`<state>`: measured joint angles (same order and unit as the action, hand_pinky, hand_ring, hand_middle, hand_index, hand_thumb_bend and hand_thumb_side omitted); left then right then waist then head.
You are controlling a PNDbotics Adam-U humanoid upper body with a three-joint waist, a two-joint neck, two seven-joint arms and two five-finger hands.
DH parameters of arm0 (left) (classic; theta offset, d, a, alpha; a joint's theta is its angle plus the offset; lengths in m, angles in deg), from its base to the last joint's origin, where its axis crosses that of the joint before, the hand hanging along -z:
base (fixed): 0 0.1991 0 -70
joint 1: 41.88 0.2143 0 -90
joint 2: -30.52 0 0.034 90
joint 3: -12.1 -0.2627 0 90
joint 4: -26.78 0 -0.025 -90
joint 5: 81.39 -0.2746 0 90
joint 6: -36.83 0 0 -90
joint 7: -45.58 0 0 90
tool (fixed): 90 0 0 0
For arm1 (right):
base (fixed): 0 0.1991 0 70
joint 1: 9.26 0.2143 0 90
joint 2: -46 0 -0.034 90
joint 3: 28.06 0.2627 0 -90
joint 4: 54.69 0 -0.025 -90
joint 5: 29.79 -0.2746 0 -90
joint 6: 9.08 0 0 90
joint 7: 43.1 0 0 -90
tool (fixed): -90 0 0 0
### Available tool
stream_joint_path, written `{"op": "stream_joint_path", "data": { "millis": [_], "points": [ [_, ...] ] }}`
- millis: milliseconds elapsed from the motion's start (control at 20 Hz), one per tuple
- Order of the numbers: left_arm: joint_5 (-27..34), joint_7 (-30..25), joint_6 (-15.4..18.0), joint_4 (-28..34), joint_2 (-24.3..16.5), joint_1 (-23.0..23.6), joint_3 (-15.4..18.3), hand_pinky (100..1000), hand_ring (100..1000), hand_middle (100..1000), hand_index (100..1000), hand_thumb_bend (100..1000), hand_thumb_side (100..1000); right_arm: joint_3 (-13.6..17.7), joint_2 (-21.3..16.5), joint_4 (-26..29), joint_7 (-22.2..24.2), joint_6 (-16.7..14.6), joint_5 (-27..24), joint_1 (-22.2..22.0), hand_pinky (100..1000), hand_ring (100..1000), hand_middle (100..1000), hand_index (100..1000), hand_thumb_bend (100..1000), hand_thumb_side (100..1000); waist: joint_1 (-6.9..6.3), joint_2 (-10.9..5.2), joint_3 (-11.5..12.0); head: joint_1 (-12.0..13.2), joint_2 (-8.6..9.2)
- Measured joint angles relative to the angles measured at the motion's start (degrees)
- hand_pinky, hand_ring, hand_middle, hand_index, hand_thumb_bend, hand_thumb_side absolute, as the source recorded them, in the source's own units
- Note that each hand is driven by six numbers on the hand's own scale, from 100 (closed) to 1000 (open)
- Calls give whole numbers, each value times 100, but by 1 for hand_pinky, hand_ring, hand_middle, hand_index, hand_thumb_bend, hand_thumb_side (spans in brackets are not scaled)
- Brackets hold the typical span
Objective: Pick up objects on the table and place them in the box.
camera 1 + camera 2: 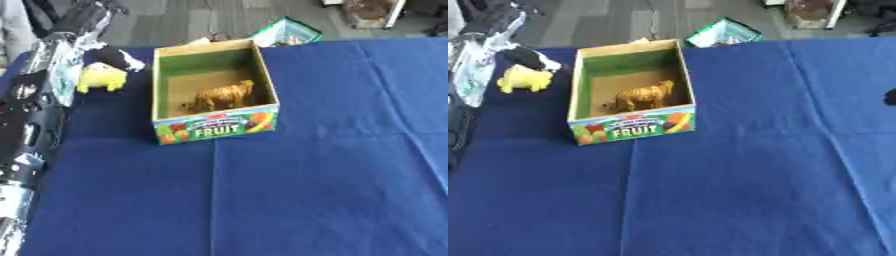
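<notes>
- One toy is waiting outside the box (215, 124), which is sitting on the blue tablecloth (306, 175) with its printed FRUIT front facing the camera
- Inside the box a brown animal figure (223, 95) is already standing on the floor, near the front wall
- Along the left edge of the left eye view the left arm (31, 115) is reaching up the table toward the toy; its hand is open and holding nothing
- Just left of the box the yellow toy (101, 77) is lying on the cloth; it is looking plump and rounded, probably light and a little soft, so pinching it across the body should be working best
- Showing close to it, the black-and-white shape (120, 56) is a finger of the left hand
- At the right edge of the right eye view a dark shape (891, 97) is showing, too little to identify
</notes>
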<state>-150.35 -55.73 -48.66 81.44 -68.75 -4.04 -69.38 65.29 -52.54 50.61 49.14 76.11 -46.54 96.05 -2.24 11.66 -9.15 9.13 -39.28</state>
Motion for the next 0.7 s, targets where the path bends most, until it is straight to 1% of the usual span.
{"op": "stream_joint_path", "data": {
  "millis": [50,200,350,700],
  "points": [
    [-23,16,-27,-79,-22,7,14,832,810,823,890,999,471,0,0,0,0,0,0,-1,622,584,607,821,100,321,0,0,-1,-5,0],
    [-80,61,-116,-313,-48,13,24,826,808,822,890,948,457,0,0,0,3,1,0,-1,622,584,607,821,100,321,8,0,-10,-14,0],
    [-109,91,-232,-501,-48,13,51,815,802,815,885,874,442,0,0,-1,5,2,0,-1,622,584,607,821,100,321,22,2,-27,-14,0],
    [-186,297,-669,-781,-45,12,98,790,784,797,879,787,425,-1,0,-1,17,-6,0,-2,622,585,607,821,100,321,36,34,-38,-14,2]
  ]
}}
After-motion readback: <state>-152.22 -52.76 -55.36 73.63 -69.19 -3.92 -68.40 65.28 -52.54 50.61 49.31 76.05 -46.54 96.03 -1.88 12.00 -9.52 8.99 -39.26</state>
